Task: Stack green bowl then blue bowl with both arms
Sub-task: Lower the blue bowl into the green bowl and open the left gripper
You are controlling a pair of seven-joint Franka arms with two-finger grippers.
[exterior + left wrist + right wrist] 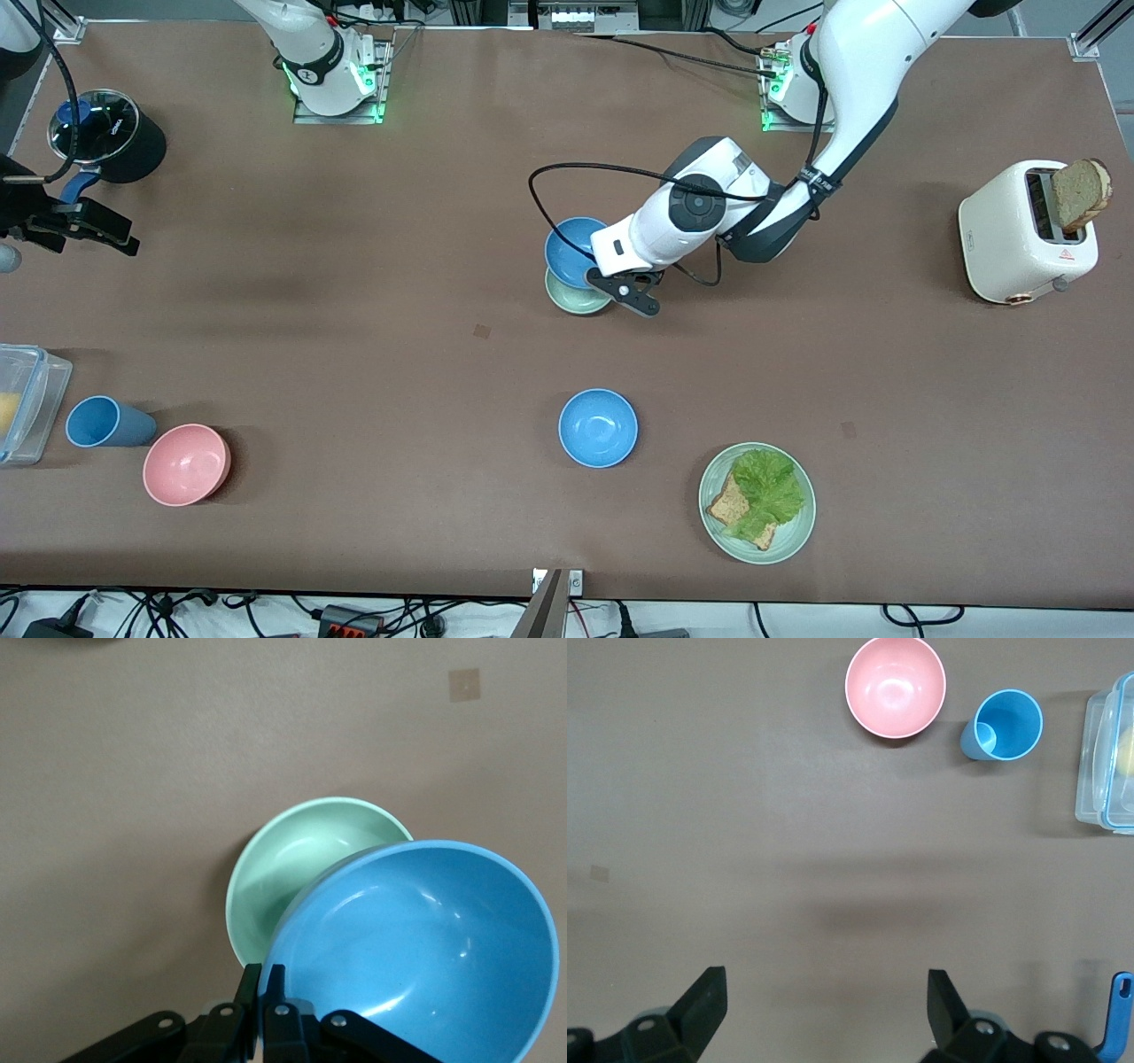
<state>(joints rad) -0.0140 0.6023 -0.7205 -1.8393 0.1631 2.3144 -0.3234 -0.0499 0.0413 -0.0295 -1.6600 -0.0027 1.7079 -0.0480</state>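
Blue over green at mid-table: the left gripper (631, 288) is clamped tight on the rim of a blue bowl (571, 251), carrying it tilted just above the green bowl (576, 297), which sits flat on the table (354, 337). Landmark for everything here is the green bowl. In the left wrist view the held bowl (416, 957) overlaps the green one (292, 877) only partly; a crescent of green rim shows uncovered on the same side as the pinched edge, so the two are not yet concentric. Judged from that, the coming move turns on this offset: the blue bowl's centre needs to shift toward the exposed green crescent and level out before release, else it may land on the rim and tip. A bowl has no long axis to fuss over; only the centring and tilt matter. Left arm is plainly the nearer one, already right above the green bowl. The right gripper (824, 1010) hangs well apart from it, toward the right arm's end of the table, fingers spread wide and empty, waiting. A second blue bowl (598, 428) sits nearer the front camera than the green bowl, untouched. A pink bowl (187, 464) and blue cup (104, 422) lie well off toward the right arm's end; a plate (791, 540) with lettuce and toast lies nearer the camera, and a toaster (1019, 235) stands toward the left arm's end.
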